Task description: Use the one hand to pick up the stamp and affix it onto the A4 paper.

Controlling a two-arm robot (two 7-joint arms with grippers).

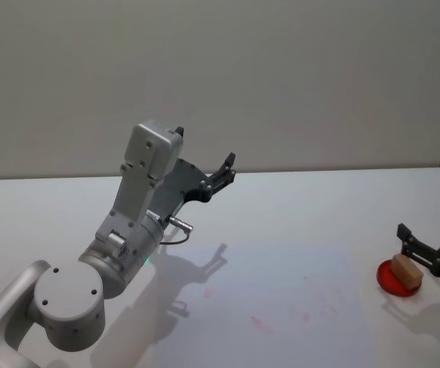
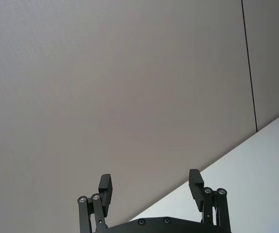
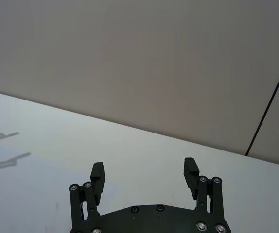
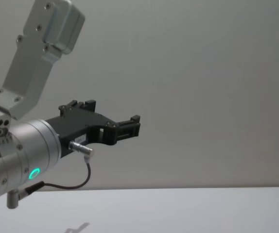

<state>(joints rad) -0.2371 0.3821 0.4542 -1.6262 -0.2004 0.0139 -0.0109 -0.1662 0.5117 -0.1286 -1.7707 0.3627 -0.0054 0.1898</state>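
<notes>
Here, on a white table [image 1: 297, 222], the robot's L arm [image 1: 132, 230] rears up well left of the red pad [image 1: 389, 282]. Its left gripper [image 1: 221, 170] is aloft w/ jaws spread wide; a white label [image 4: 80, 139] on its body is too small to read. The A4 paper [image 1: 281, 284], w/ faint red marks [image 1: 262, 323], lies just left of the pad. The right gripper [image 1: 428, 222] hangs at the pad's right, jaws wide apart, gripping nothing. The tan stamp [image 1: 406, 268] sits on the pad.
</notes>
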